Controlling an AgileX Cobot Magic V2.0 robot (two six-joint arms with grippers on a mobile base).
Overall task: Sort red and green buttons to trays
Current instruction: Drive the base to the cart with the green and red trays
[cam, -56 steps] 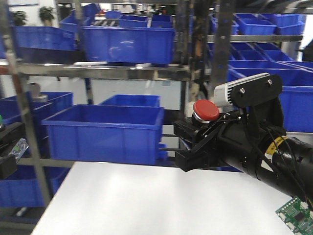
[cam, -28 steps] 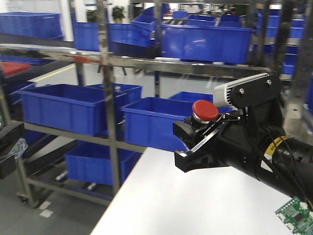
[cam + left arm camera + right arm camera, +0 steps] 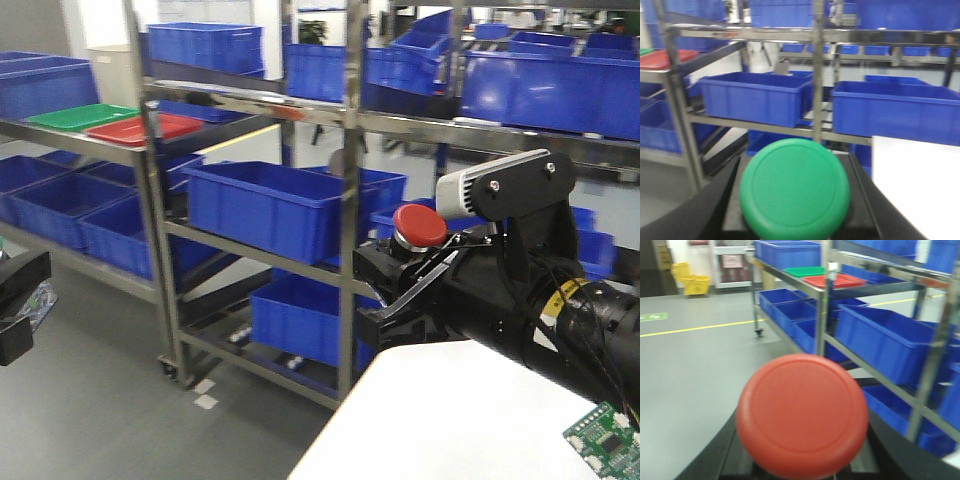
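1. The right gripper [image 3: 392,292] is clamped on the red button [image 3: 420,225]. Its black fingers grip the button's dark base from both sides, and the red cap stands upright just above them, with the grey wrist camera just behind it.
2. In the right wrist view, the red cap fills the space between the two fingers and hides the base.
3. The left gripper [image 3: 18,305] shows only at the left edge of the front view. In its own wrist view the green button [image 3: 795,187] sits between the two black fingers with its cap facing the camera, and the gripper is closed on it.
4. The green tray [image 3: 80,116] and the red tray [image 3: 145,128] lie side by side and touching on the top shelf of a metal rack [image 3: 350,200]. They are well apart from the right gripper, above it and far to its left.
5. From the right wrist, both trays lie ahead of and above the red cap, with the green one farther away.
6. From the left wrist, the red tray is up and to the left of the green cap, well apart.
7. A white table [image 3: 450,420] lies below the right gripper, and blue crates [image 3: 265,205] fill the rack shelves beyond it.
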